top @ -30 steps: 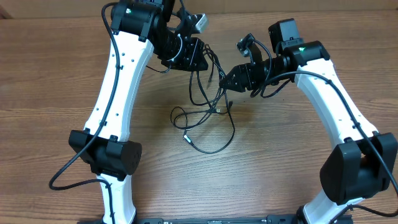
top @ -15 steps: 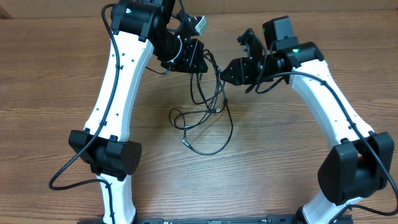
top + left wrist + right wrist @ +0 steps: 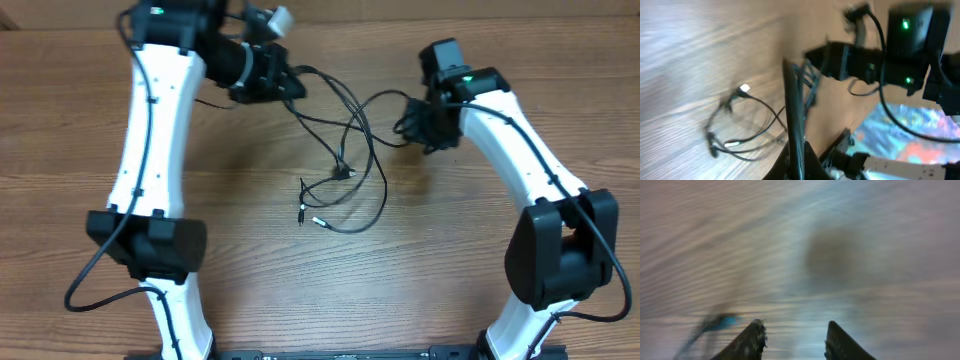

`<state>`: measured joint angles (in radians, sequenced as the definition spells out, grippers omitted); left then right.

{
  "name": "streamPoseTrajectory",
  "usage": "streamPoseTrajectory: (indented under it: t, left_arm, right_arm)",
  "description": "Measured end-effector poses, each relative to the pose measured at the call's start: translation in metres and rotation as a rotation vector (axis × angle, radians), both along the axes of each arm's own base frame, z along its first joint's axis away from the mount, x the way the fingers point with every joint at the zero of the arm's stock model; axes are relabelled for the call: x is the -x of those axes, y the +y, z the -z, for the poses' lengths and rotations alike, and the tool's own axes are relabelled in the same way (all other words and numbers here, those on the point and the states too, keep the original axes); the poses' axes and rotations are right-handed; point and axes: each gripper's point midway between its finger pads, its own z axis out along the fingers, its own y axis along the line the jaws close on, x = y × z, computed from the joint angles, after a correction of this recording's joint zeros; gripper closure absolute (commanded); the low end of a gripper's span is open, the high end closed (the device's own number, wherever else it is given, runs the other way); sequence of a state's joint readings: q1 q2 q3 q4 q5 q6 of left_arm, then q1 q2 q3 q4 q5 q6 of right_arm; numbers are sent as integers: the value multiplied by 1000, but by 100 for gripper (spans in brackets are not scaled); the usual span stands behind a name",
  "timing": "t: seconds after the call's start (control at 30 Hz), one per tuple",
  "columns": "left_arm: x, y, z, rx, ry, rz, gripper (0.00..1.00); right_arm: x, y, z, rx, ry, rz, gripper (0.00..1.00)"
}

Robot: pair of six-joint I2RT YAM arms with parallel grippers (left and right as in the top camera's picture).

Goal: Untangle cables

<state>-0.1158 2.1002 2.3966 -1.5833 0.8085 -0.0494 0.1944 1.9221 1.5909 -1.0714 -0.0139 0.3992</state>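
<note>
While the left gripper (image 3: 283,82) pinches the cables (image 3: 345,172) tight at their upper-left end, the right gripper (image 3: 795,323) hangs part-open to their right, nothing visible between its fingers.

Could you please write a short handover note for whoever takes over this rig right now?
Left end effector: shut on the cables, one end lifted.
Right end effector: open, nothing between its fingers.
Cables: hang from the left end effector, loops and plugs on the table.
Done: none separated.
Left: strands cross mid-table; pull them apart.
</note>
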Motion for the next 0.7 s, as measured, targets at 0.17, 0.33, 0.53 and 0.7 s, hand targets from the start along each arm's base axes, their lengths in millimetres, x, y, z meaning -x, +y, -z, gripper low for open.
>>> streamPoseTrajectory:
  t: [0.17, 0.33, 0.53, 0.7]
  left_arm:
    - [-17, 48, -1, 4, 1, -115, 96]
    - [-22, 65, -1, 4, -1, -154, 96]
    - [-21, 58, 2, -21, -8, -137, 96]
    - [-14, 34, 21, -195, -30, -77, 83]
  right_arm:
    - [12, -62, 5, 80, 74, 139, 57]
    - [26, -100, 8, 113, 135, 200, 57]
    - [30, -98, 8, 25, 155, 157, 55]
    - [27, -79, 7, -77, 144, 100, 40]
